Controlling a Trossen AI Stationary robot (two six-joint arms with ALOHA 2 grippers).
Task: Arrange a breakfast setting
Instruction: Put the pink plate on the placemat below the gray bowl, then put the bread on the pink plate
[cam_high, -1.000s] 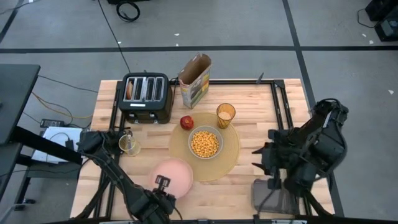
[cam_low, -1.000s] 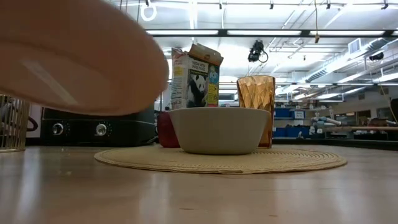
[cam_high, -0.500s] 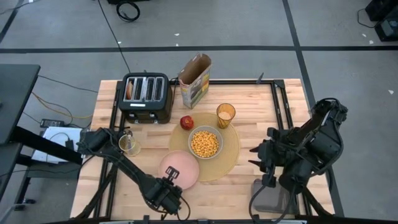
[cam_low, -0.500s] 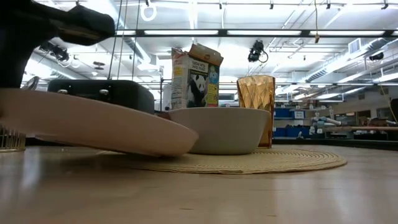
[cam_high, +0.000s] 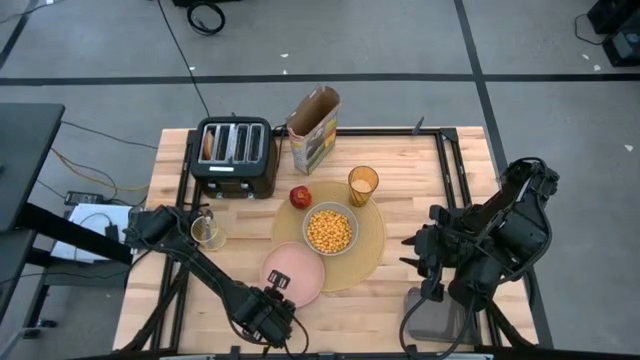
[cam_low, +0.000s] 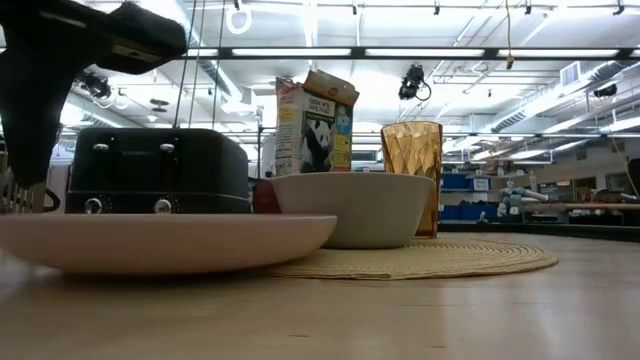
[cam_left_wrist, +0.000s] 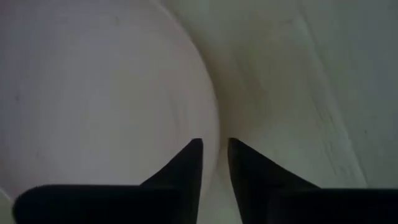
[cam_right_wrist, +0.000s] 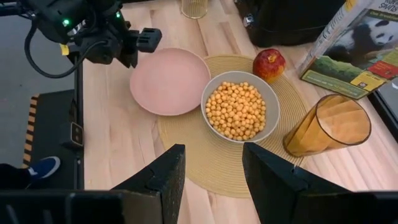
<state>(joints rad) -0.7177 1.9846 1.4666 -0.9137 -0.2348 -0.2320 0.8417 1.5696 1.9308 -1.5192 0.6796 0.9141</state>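
Pink and round, the plate (cam_high: 293, 271) had come down since a second earlier, when it hung tilted near the table's front edge; now it sat level, its far rim lapping the front-left edge of the placemat (cam_high: 362, 256), just beside the bowl (cam_high: 330, 229) of cereal. Being round, it had no long axis and pointed no way; its open face was up. The left gripper (cam_high: 277, 296) had let go of the plate's near rim, fingers (cam_left_wrist: 186, 165) opening on either side of the rim. By my judgement the placing was all but done, with only the gripper's withdrawal left. The right gripper (cam_right_wrist: 211, 168) waited open near the table's right edge. The apple (cam_high: 300, 196) and tumbler (cam_high: 363, 185) stood at the placemat's far rim.
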